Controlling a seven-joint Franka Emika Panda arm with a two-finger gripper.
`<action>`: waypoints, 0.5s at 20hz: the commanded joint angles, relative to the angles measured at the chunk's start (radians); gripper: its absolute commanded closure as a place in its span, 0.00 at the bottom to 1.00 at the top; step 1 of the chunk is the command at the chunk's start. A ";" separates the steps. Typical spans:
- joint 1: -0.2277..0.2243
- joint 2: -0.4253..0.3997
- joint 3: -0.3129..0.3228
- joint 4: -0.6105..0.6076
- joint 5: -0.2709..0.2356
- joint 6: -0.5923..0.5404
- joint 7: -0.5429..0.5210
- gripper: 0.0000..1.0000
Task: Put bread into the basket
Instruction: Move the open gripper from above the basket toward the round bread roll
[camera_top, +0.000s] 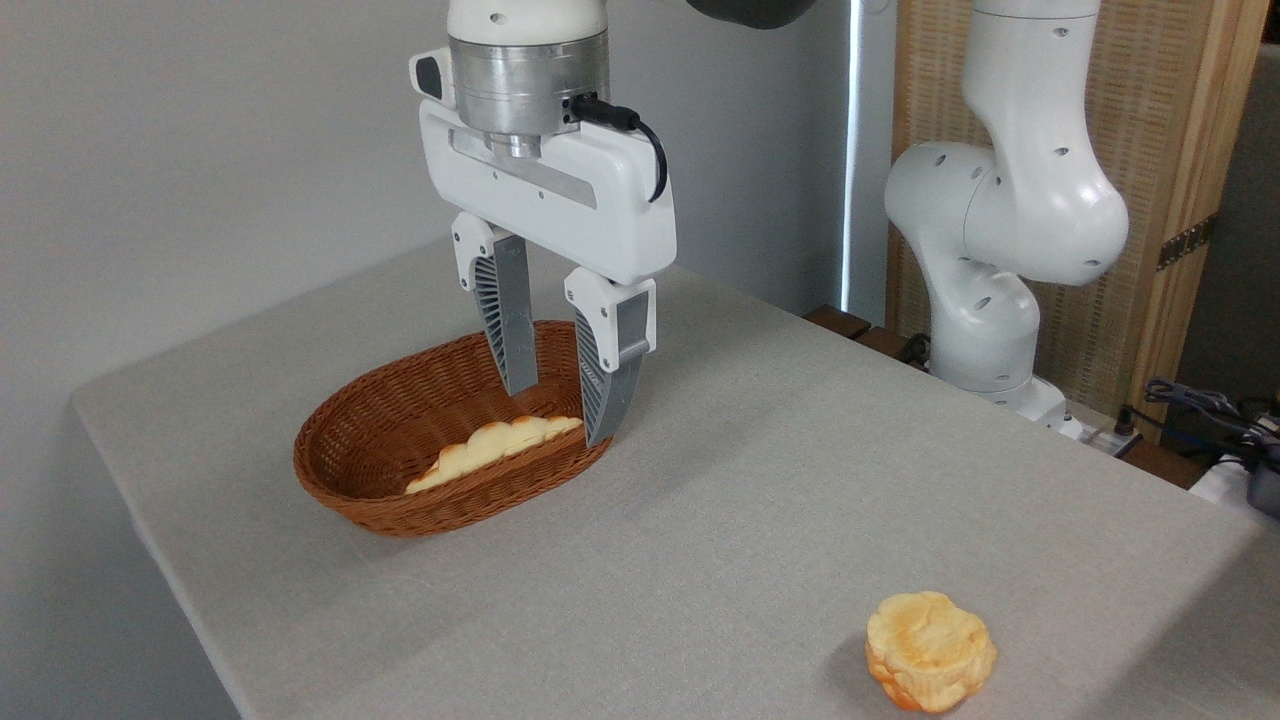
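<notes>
One round golden-yellow bun is seen at the lower right of the frame, resting alone on the grey table and well apart from everything else; its lumpy top is edged in orange-brown. At the centre left, an oval reddish-brown wicker basket is set on the same surface, and a long pale scalloped loaf is laid inside it along the near wall. The gripper is held above the right end of the basket, pointing down, with its two grey fingers spread and nothing grasped between them — the hand is released. One fingertip is seen over the basket's interior, while the other is seen at the basket's right rim, just beside the end of the loaf; whether it touches the loaf cannot be told. The white arm is seen at the upper right — its base is placed beyond the far edge of the table, before a woven screen.
</notes>
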 joint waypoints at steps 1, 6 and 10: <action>-0.009 0.010 0.049 0.050 -0.089 -0.024 0.017 0.00; -0.007 0.013 0.055 0.067 -0.089 -0.024 0.014 0.00; -0.007 0.013 0.057 0.069 -0.086 -0.026 0.022 0.00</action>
